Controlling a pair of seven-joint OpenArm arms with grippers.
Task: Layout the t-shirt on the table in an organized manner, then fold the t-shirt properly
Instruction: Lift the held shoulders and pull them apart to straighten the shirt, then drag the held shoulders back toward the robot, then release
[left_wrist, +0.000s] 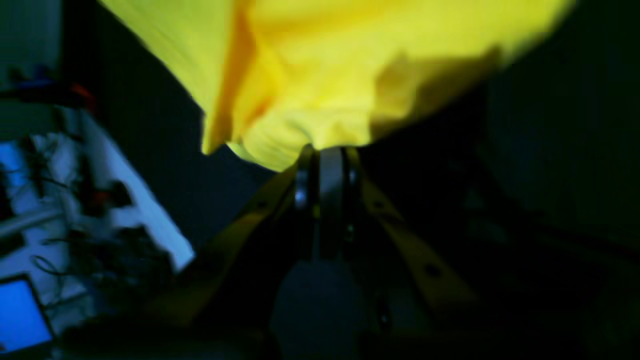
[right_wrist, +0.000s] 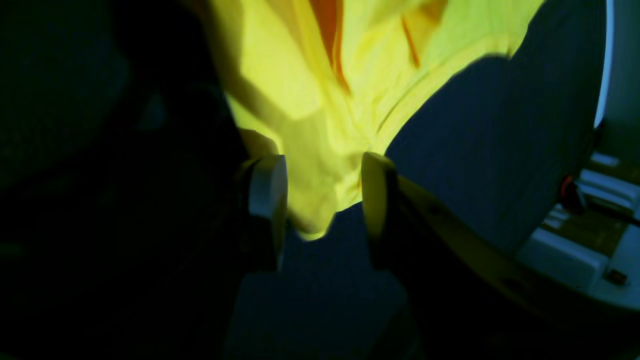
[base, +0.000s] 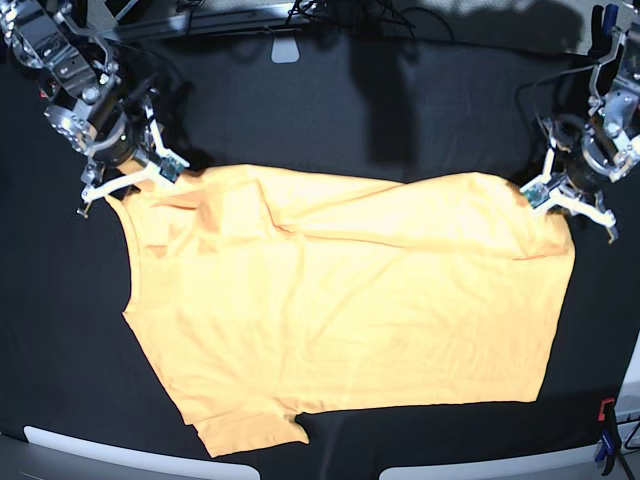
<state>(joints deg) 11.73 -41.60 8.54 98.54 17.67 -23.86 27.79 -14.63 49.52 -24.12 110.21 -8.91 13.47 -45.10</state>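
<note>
The soft, light t-shirt (base: 340, 320) is being pinched at a corner by the left gripper (left_wrist: 325, 150) with jaws pressed together, while the right gripper (right_wrist: 320, 195) is being held with jaws spread around another corner, so it is judged best gripped at hems.

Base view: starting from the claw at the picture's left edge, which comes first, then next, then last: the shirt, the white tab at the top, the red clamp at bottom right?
1. t-shirt: right at the right gripper.
2. white tab: top middle.
3. red clamp: bottom right, farthest.

A robotics lab or test bench: the table (base: 400, 100) is draped in matte black cloth, with a red-and-black clamp (base: 605, 440) on its edge, cables (base: 330, 12) beyond its far edge and a lit screen (left_wrist: 20, 315) beside it.
</note>
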